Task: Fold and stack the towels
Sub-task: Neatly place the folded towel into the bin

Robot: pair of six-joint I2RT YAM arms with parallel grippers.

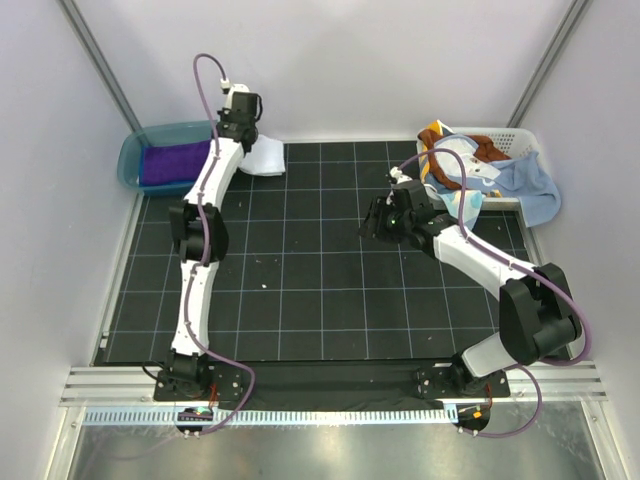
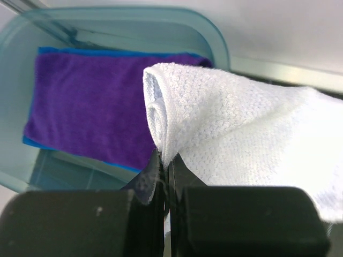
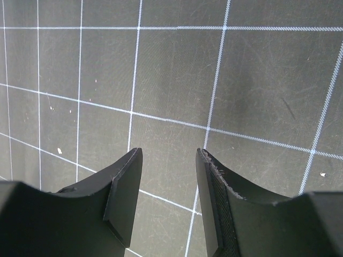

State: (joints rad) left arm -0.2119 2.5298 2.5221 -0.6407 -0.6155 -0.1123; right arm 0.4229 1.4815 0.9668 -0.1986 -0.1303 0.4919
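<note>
Black gridded mat [image 1: 300,300] across the table, with both arms reaching over it.

At the far right corner, white basket [image 1: 520,135] filled with crumpled towels. Light blue towel [image 1: 525,185] draped over its right side, orange-brown towel [image 1: 470,160] heaped on top.

At the far left corner, teal tub [image 1: 130,160] containing a folded purple towel [image 2: 91,101]. Lies flat on a royal blue towel [image 2: 107,52], of which only a thin border shows.

Folded white towel [image 2: 241,123] at the far edge of the mat, just right of the tub. Gripped at its rolled fold by the left gripper [image 2: 165,166], jaws pressed together on the cloth. Held fold lifted above the mat.

Right gripper [image 3: 169,155] over bare mat at centre right, near the basket. Jaws spread, with nothing between them, only grid lines visible in the gap.

Pale lint specks scattered on the mat.
</note>
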